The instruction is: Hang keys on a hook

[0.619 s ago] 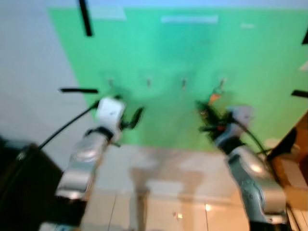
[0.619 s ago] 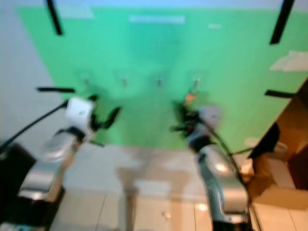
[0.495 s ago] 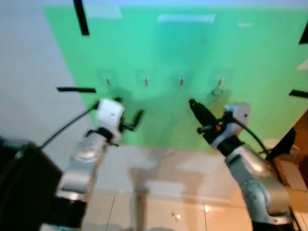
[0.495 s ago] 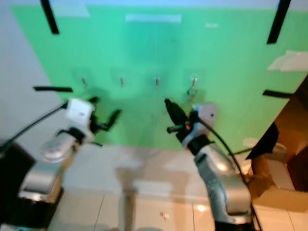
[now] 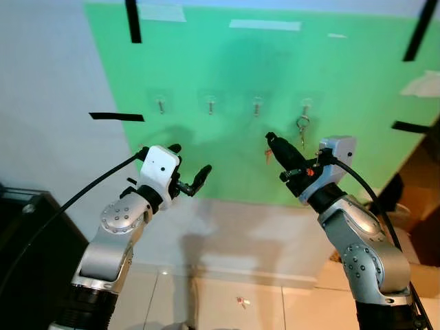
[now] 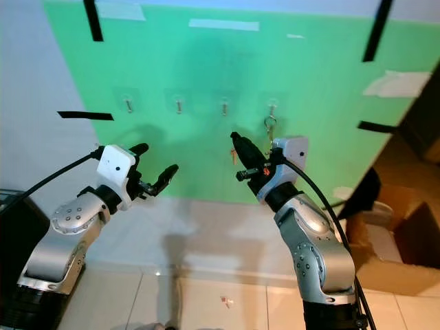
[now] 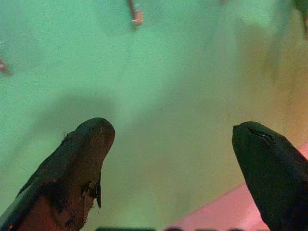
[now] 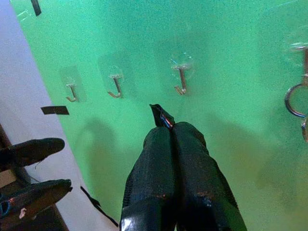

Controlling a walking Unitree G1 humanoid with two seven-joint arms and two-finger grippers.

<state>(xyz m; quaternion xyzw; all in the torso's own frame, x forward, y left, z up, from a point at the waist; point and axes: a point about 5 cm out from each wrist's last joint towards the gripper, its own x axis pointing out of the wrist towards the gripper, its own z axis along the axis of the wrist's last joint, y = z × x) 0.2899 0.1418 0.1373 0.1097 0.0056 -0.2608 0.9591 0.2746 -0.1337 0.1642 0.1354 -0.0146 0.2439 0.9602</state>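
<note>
A green panel (image 5: pixel 330 82) on the wall carries a row of several small metal hooks. A metal key ring (image 5: pixel 301 124) hangs from the rightmost hook (image 5: pixel 305 106). My right gripper (image 5: pixel 269 137) is shut and points at the panel, below and between the two right-hand hooks. A small dark tab (image 8: pixel 161 115) with a red mark sticks out of its fingertips. A small orange piece (image 5: pixel 267 157) hangs just under them. My left gripper (image 5: pixel 189 161) is open and empty, held below the left hooks and short of the panel.
Black tape strips (image 5: pixel 115 117) mark the wall around the panel. A dark cabinet (image 5: pixel 27 240) stands low on the left. A cardboard box (image 6: pixel 405 240) sits on the right. Pale tiled floor (image 5: pixel 234 302) lies below.
The view has shifted and sharpened. My right gripper has lifted and drawn a little left from just under the rightmost hook. The left arm has shifted and dropped a little.
</note>
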